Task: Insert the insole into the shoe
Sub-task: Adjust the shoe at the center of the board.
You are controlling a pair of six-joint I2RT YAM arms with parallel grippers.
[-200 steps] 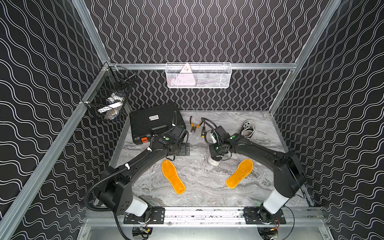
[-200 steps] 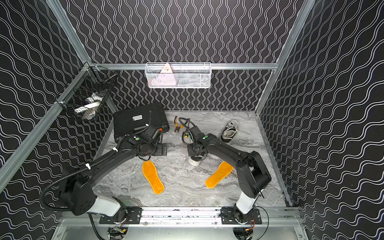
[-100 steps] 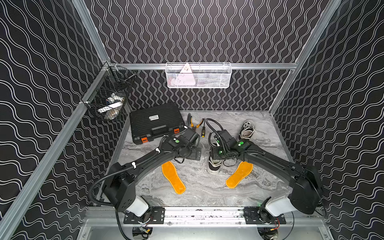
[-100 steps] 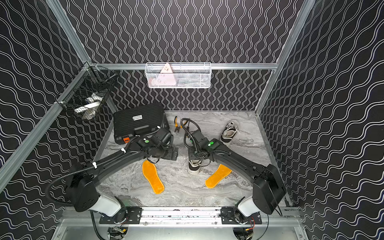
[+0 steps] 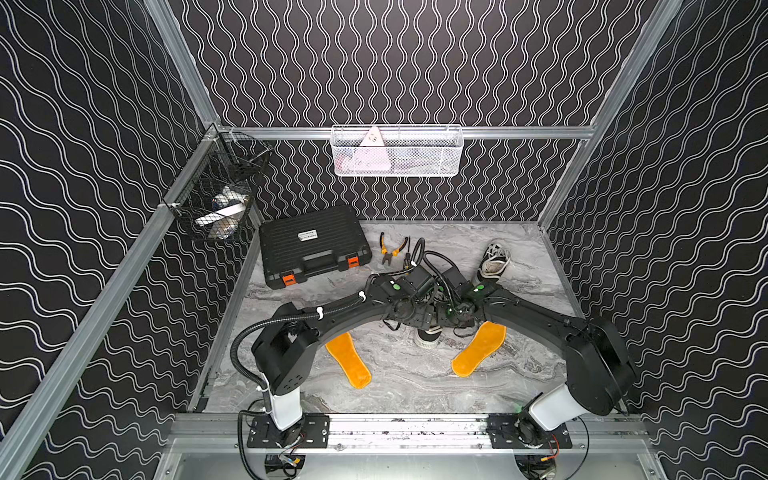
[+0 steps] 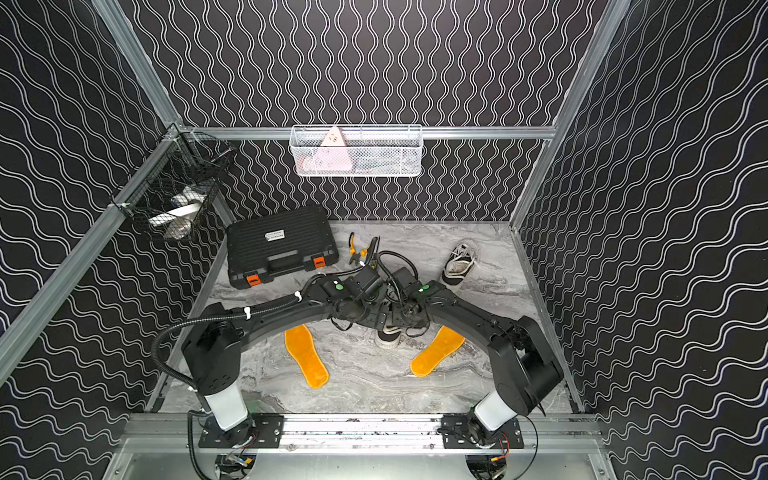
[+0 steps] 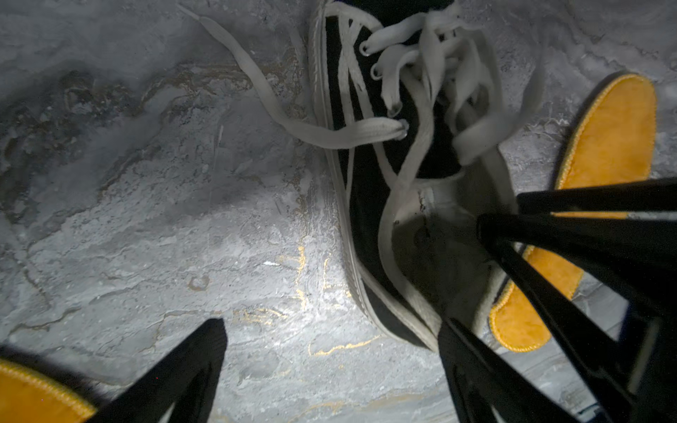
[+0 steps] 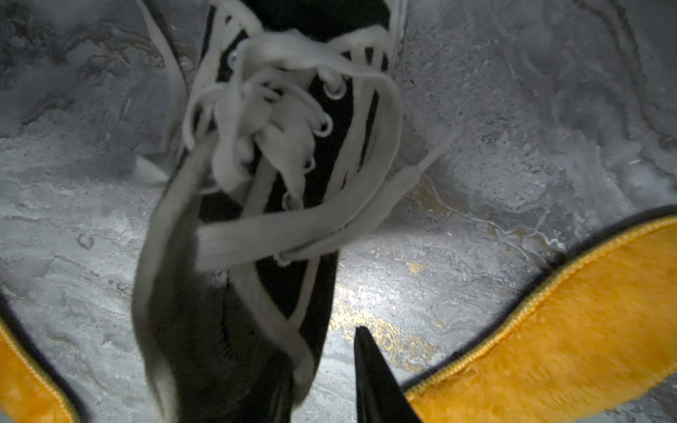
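Left pincer (image 7: 329, 324) hangs wide open beside the shoe (image 7: 370, 175), right pincer (image 7: 499, 212) narrow astride its rim, grip unclear

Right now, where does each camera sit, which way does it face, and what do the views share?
Top views: stereo pair high at the front, looking down and back over the table; left arm and right arm show whole, meeting above the shoe.
Left wrist: on the left arm, looking down into the shoe's opening; left gripper shows, fingers wide apart.
Right wrist: on the right arm, looking down along the laces; right gripper shows, one finger clear.
Shared: both wrist views catch the shoe and the robot's-right insole.
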